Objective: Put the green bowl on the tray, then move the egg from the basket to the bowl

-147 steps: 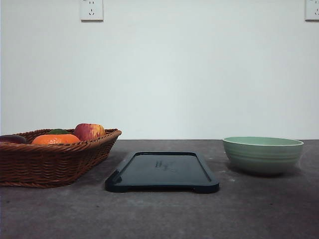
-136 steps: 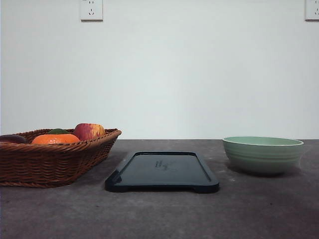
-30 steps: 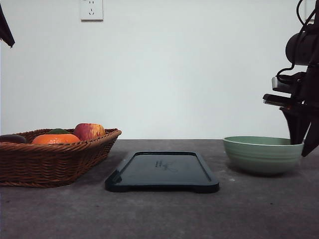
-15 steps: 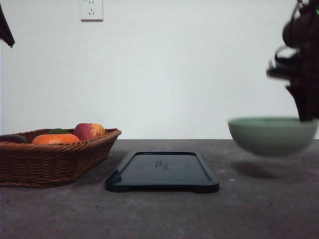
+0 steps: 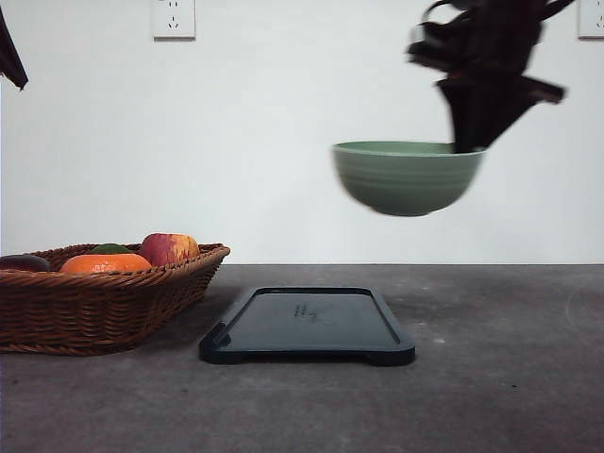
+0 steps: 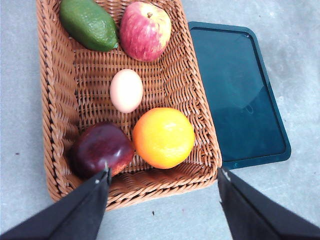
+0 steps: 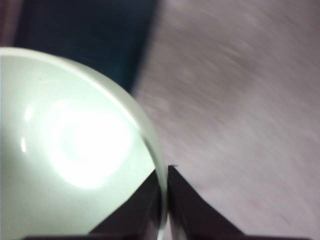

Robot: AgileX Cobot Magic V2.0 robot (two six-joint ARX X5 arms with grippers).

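So the right end effector [image 5: 464, 142] has the green bowl [image 5: 407, 176] pinched by its rim, fingers closed on either side of the wall, and the bowl hangs well above the counter [image 5: 491, 377]. The tray [image 5: 307, 326] sits below it and off toward the basket side, so there's sideways travel plus a descent to go. Both views of the bowl are smeared with blur, so it looks like a quick carry. My worry: a one-sided rim pinch on glazed ceramic can let the bowl swing or slip, and it could land on the tray's raised edge instead of flat inside.

The left end effector [image 6: 162, 175] is wide open with nothing in it, hovering over the basket [image 6: 56, 100], the egg [image 6: 126, 90] just ahead of it between the apple [image 6: 145, 30] and orange [image 6: 163, 137]. Crowded neighbours could get nudged.
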